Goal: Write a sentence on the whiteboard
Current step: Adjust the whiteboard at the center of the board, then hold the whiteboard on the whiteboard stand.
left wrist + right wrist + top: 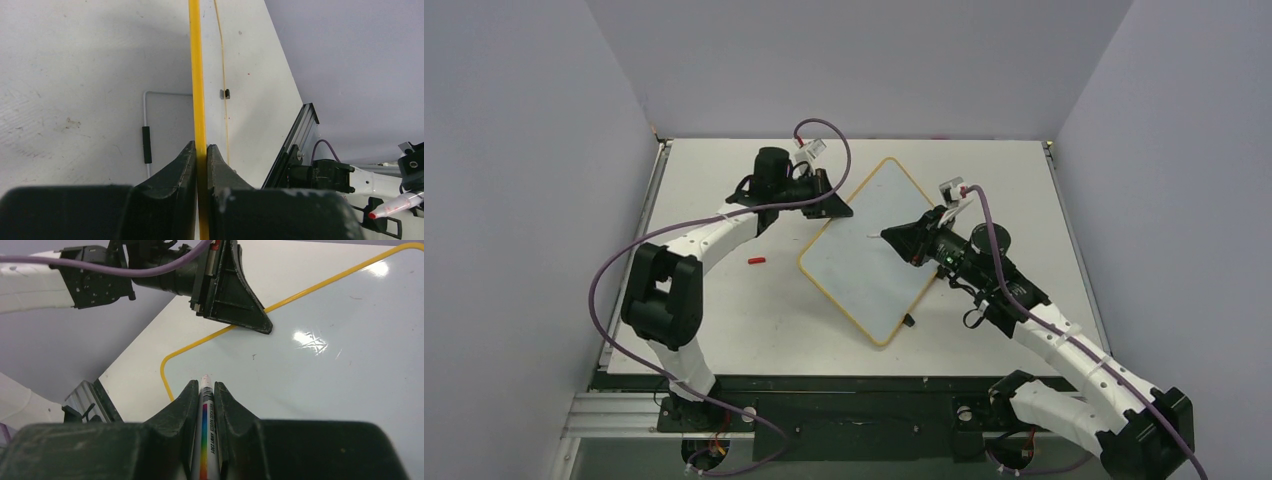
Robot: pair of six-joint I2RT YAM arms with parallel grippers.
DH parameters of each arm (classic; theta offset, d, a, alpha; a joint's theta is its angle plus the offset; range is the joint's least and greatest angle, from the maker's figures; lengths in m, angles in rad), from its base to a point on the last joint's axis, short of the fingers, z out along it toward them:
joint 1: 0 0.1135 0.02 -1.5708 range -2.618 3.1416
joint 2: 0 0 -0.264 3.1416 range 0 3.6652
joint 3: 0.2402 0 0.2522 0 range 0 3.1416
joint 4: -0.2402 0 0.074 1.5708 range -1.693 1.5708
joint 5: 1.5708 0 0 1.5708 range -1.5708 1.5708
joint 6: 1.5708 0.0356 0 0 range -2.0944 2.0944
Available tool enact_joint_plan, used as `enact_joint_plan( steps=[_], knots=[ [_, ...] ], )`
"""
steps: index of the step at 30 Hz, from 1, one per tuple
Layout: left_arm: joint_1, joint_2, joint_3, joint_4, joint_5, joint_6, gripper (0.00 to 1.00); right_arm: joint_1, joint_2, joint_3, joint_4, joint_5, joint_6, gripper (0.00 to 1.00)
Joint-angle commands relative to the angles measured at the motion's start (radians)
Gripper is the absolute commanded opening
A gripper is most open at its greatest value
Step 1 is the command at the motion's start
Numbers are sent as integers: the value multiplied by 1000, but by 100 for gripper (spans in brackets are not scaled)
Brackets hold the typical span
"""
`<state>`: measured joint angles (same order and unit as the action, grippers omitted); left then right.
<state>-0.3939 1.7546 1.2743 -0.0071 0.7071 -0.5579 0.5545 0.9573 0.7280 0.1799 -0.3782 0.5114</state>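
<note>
The whiteboard [869,255], white with a thin orange-yellow frame, lies turned like a diamond in the middle of the table. My left gripper [844,210] is shut on its upper left edge; in the left wrist view the yellow frame [196,75] runs straight between the closed jaws of the left gripper [201,147]. My right gripper [889,235] is shut on a white marker [206,410] with a rainbow stripe, its tip pointing out over the board surface [325,365]. The right wrist view also shows the left gripper [267,330] at the board's edge.
A small red cap [757,260] lies on the table left of the board. A black clip [909,321] sits on the board's lower right edge. In the left wrist view a wire loop with a black sleeve [146,145] shows beside the frame. Grey walls enclose the table.
</note>
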Motion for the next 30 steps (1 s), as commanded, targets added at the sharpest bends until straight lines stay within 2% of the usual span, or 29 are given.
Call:
enact_joint_plan(
  steps=[1,13,14,15,16,18,20,30],
  knots=[
    [-15,34,107,19,52,85,0,48,-8,13,15,31,-91,0],
    [-39,91,186,-78,21,99,1,147,156,-4,223,-8,-98,0],
    [-39,90,187,-87,14,103,10,151,172,3,226,-8,-99,0],
    [-39,89,190,-107,0,107,14,151,176,6,226,-6,-99,0],
    [-39,88,193,-116,-16,119,25,151,184,10,227,-6,-99,0],
    [-36,85,192,-141,-34,130,37,154,184,8,231,-4,-98,0],
    [-34,80,189,-171,-50,140,43,153,179,2,233,1,-98,0],
    [16,20,112,-198,-22,141,44,153,156,2,204,-4,-103,0]
  ],
)
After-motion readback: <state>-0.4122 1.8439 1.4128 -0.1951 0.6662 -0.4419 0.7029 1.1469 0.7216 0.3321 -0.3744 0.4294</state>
